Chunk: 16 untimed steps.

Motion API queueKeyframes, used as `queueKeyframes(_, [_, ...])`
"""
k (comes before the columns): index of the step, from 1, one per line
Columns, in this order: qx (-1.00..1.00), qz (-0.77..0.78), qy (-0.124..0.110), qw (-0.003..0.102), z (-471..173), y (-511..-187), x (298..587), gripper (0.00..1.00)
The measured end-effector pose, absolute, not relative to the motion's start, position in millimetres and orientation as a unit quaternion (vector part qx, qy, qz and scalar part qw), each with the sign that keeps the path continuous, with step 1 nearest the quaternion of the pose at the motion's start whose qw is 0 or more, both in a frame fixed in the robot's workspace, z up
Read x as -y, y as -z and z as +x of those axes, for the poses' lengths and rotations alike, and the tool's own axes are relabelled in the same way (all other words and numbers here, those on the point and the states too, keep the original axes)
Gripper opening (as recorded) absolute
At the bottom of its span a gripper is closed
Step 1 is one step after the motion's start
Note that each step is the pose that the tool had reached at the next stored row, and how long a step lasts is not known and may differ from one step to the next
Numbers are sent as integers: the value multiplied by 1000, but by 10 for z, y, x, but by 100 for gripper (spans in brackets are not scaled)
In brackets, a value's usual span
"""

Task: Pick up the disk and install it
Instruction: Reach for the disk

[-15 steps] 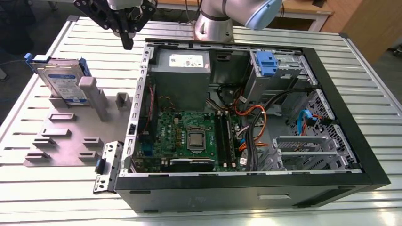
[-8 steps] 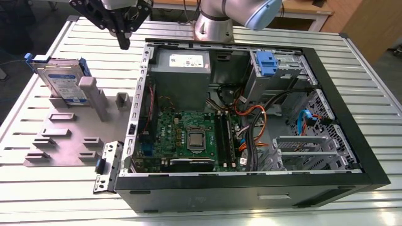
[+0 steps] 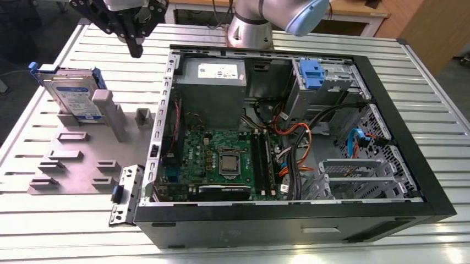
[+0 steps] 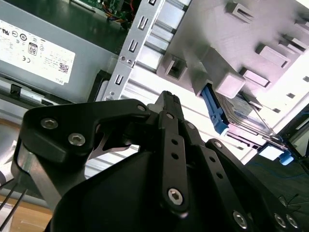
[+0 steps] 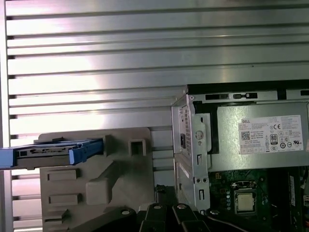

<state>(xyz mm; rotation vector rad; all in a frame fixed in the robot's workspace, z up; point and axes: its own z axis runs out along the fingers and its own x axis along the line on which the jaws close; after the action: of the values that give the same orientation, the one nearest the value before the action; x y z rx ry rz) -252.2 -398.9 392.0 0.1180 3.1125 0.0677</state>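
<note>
The disk (image 3: 74, 93), silver with a white-and-blue label and blue rails, stands on edge in a grey fixture (image 3: 81, 159) beside the open computer case (image 3: 397, 126), outside its wall. The disk's top edge runs toward that wall, its label face upright. A grey post (image 3: 110, 113) stands between disk and case. The gripper (image 3: 136, 50) hangs above, fingers pressed together on nothing.

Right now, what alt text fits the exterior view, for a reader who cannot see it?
A black gripper, shut and empty, hangs above the slatted metal table between an open black computer case and a silver, blue-railed hard drive standing on edge in a grey fixture at the exterior view's left.
</note>
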Motion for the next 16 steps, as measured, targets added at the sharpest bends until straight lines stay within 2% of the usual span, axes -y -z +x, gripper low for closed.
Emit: queueKeyframes(16, [-999,38,-22,13,-2757,-3914,3989,11])
